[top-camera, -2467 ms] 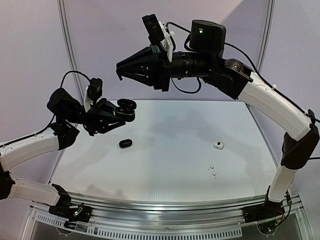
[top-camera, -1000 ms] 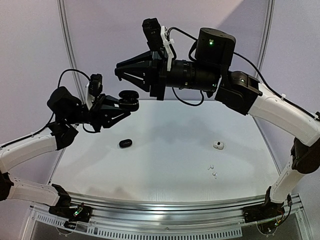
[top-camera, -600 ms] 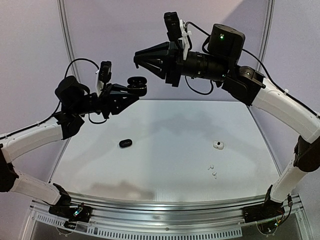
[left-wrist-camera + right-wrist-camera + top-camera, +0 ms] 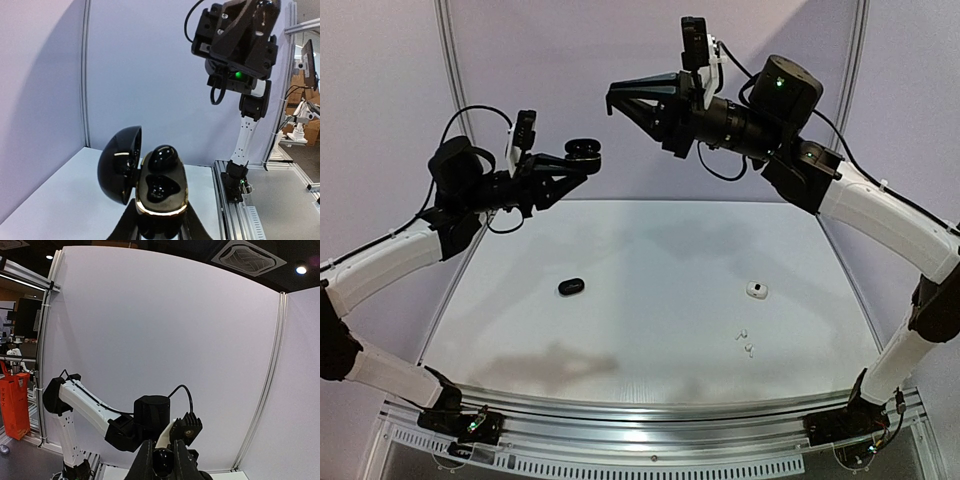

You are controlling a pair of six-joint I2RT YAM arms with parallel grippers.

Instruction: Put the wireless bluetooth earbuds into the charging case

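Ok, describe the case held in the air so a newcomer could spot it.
Look above the table's far left corner, at the left hand. It grips a black case, lid open; the other black case and the white case lie on the table.

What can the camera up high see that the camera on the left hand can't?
Only the high camera shows what lies on the table: a shut black case, a white case and two white earbuds. Only the left wrist camera looks inside the open black case: one black earbud sits in a pocket, the other pocket is empty. Both show that open case held up in the left hand and the right arm above.
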